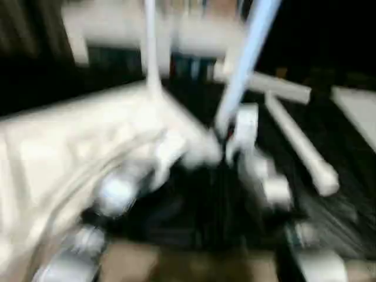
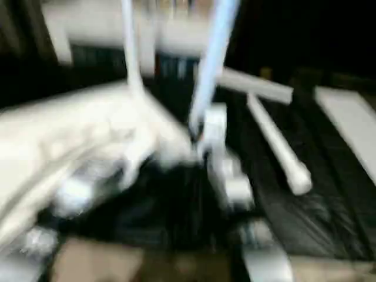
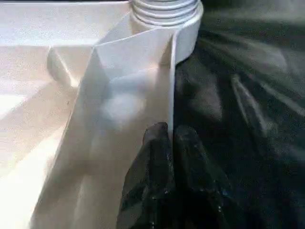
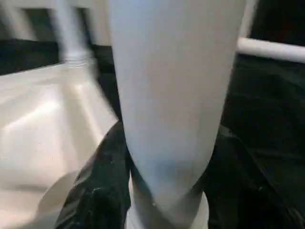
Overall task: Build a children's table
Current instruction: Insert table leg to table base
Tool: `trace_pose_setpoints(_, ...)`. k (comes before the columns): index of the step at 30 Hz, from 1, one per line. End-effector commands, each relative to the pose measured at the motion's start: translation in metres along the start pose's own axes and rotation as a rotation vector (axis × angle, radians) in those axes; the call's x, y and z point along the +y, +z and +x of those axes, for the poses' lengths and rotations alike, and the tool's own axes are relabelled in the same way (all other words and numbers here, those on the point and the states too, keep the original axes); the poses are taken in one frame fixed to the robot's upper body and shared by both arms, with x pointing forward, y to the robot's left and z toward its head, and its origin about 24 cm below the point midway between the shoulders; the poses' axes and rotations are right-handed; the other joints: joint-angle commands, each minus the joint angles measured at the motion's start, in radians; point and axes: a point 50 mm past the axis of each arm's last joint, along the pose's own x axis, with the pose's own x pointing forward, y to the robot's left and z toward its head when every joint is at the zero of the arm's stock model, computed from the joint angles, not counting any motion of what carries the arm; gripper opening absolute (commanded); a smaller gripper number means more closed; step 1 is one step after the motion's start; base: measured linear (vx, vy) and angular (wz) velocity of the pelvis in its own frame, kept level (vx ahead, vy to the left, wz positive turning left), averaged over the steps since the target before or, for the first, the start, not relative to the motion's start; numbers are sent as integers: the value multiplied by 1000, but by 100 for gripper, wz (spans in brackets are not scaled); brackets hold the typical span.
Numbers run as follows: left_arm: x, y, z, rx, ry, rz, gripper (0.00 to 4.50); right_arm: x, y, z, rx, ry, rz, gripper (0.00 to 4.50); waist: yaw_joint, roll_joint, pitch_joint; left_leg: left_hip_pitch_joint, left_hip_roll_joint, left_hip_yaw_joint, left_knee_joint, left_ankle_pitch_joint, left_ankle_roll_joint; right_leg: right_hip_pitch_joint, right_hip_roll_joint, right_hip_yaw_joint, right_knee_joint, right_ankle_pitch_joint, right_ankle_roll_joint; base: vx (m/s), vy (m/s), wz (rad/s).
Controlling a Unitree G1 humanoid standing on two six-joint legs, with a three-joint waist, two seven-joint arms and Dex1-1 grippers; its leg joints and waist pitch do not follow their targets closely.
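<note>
The right wrist view shows the right hand (image 4: pixel 164 191) clamped on a white table leg (image 4: pixel 174 95): its black fingers (image 4: pixel 97 186) sit on either side of the leg's round shaft, which rises away from the hand and tapers wider toward the camera. The head views are smeared, but there this leg (image 1: pixel 247 56) appears as a pale bluish bar leaning up out of the hand toward the top of the scene.

The left wrist view gives what the head views cannot: the left hand (image 3: pixel 172 138) has its two black fingers pressed together, their tips against the thin side wall of the white tabletop (image 3: pixel 57 109), which lies underside up. Just beyond that hand, at the tabletop's corner, stands a round socket (image 3: pixel 167 19) with a threaded collar. The ribbed inner face spreads away on one side of the fingers; black plastic sheeting (image 3: pixel 248 119) lies on the other.

In the head views the tabletop (image 1: pixel 64 147) lies beside and under the left forearm, and another leg (image 1: pixel 150 47) probably stands upright from its far corner. Past the right hand, two loose legs lie on the black sheeting, one lengthwise (image 1: pixel 299 144) and one across (image 1: pixel 276 87). A white cabinet with dark doors (image 1: pixel 117 35) stands behind everything.
</note>
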Motion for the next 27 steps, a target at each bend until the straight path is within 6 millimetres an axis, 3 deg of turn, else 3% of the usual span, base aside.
trace_pose_setpoints(1,-8,43,5,-144,29,6,0,9,-61,-11,259,-35,42,183,-3,23,-46,2,55,0,-111,-223,-13,39,-57,55,-75,-150,-138,-58,5,9)
trace_pose_setpoints(2,-13,49,9,-160,24,5,0,15,-59,-9,252,-39,33,183,-10,10,-37,7,46,7,-108,-363,-12,19,-54,55,-98,-355,-99,0,0,0)
trace_pose_setpoints(3,-15,53,10,-173,23,16,0,17,-58,-8,248,-40,27,183,-10,10,-37,7,46,7,-108,-363,-12,19,-54,55,-98,-355,-99,0,0,0)
trace_pose_setpoints(4,-16,55,11,-178,24,30,0,18,-57,-7,241,-40,11,183,-7,12,-37,23,38,10,-100,-431,-11,1,-63,58,-122,-500,-59,0,0,0)
trace_pose_setpoints(5,-16,56,11,-180,27,47,0,19,-56,-7,239,-43,6,183,-10,11,-41,13,38,4,-104,-434,-3,7,-65,58,-125,-529,-35,0,0,0)
trace_pose_setpoints(6,-14,56,11,-180,37,58,0,19,-56,-7,241,-46,7,183,-7,13,-46,-1,40,2,-111,-385,2,17,-67,61,-121,-489,-26,0,0,0)
trace_pose_setpoints(9,-9,55,10,-165,68,56,0,16,-57,-5,244,-79,18,183,-4,11,-53,-12,43,9,-110,-275,7,21,-67,68,-108,-350,-54,0,0,0)
trace_pose_setpoints(10,-8,54,10,-164,71,49,0,14,-57,-4,243,-92,17,183,-3,10,-54,-19,45,13,-108,-222,10,24,-63,68,-97,-271,-81,0,0,0)
trace_pose_setpoints(12,-7,54,10,-163,76,44,0,13,-56,-4,240,-100,30,183,-3,12,-54,-21,43,17,-106,-222,10,22,-62,68,-98,-279,-92,0,0,0)
trace_pose_setpoints(14,-6,54,10,-162,76,44,0,13,-54,-3,229,-96,38,183,2,15,-61,-24,45,20,-103,-162,9,27,-61,68,-87,-188,-113,0,0,0)
trace_pose_setpoints(16,-4,53,9,-165,69,45,0,17,-47,0,190,-26,59,183,3,19,-60,-27,47,25,-102,-130,13,30,-60,65,-80,-130,-131,0,0,0)
trace_pose_setpoints(17,-3,52,8,-166,64,51,0,19,-44,0,169,4,61,183,3,18,-59,-29,48,26,-103,-135,14,31,-59,65,-81,-131,-133,0,0,0)
trace_pose_setpoints(18,-2,51,7,-169,60,61,0,20,-39,1,139,37,57,218,2,17,-58,-29,48,26,-103,-152,13,32,-59,64,-83,-149,-132,0,0,0)
trace_pose_setpoints(23,5,44,0,-166,61,93,0,15,-22,4,43,94,57,218,-5,14,-56,-30,49,24,-106,-195,13,30,-61,65,-91,-233,-122,0,0,0)
trace_pose_setpoints(26,9,40,-6,-174,52,119,0,10,-11,4,-20,133,67,218,-7,14,-59,-32,50,25,-104,-169,23,33,-62,66,-88,-205,-129,0,0,0)
trace_pose_setpoints(27,10,39,-8,-176,46,127,0,7,-7,3,-42,149,71,218,-4,13,-60,-32,52,26,-102,-136,35,35,-63,67,-84,-159,-140,0,0,0)
